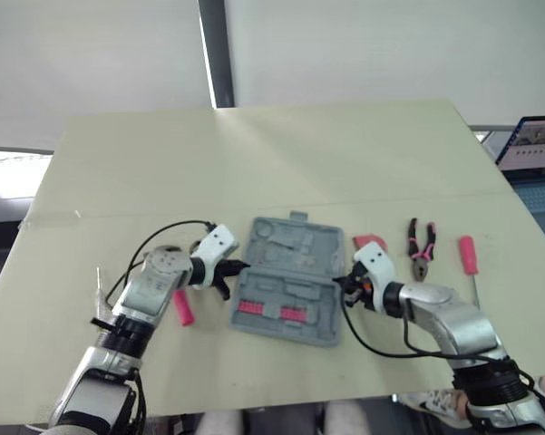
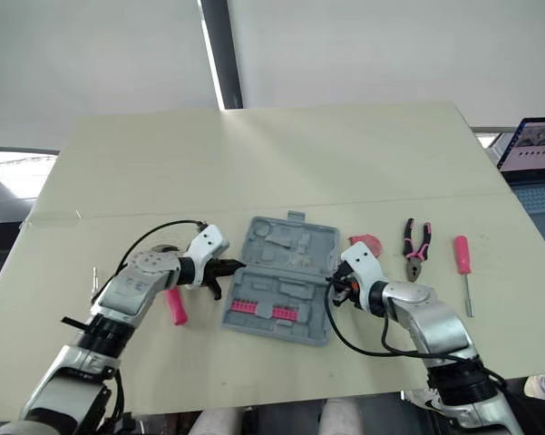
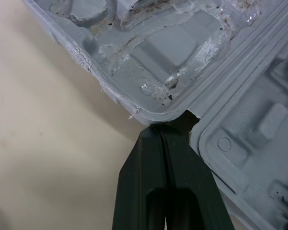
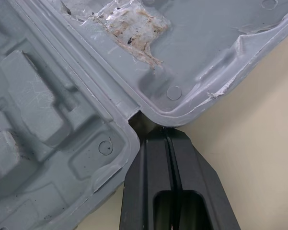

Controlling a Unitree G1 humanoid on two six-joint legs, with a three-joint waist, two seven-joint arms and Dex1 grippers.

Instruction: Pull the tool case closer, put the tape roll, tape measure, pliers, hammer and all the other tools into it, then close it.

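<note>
The tool case (image 1: 290, 246) lies open and flat between the two arms. Its hinge line runs across from one gripper to the other, slightly skewed. The left gripper (image 1: 241, 267) has its fingers pressed together, tips lodged in the hinge notch on the case's left edge. The right gripper (image 1: 348, 283) is likewise closed, tips in the matching notch on the right. With both arms equally near, the pull looks to be straight toward the robot. Farther right, clear of the case, lie the pliers (image 1: 422, 246) and a screwdriver (image 1: 469, 258)

Grey tool case (image 1: 295, 258) lying open, pink-handled pliers (image 1: 422, 246) and screwdriver (image 1: 469, 256) to its right
</note>
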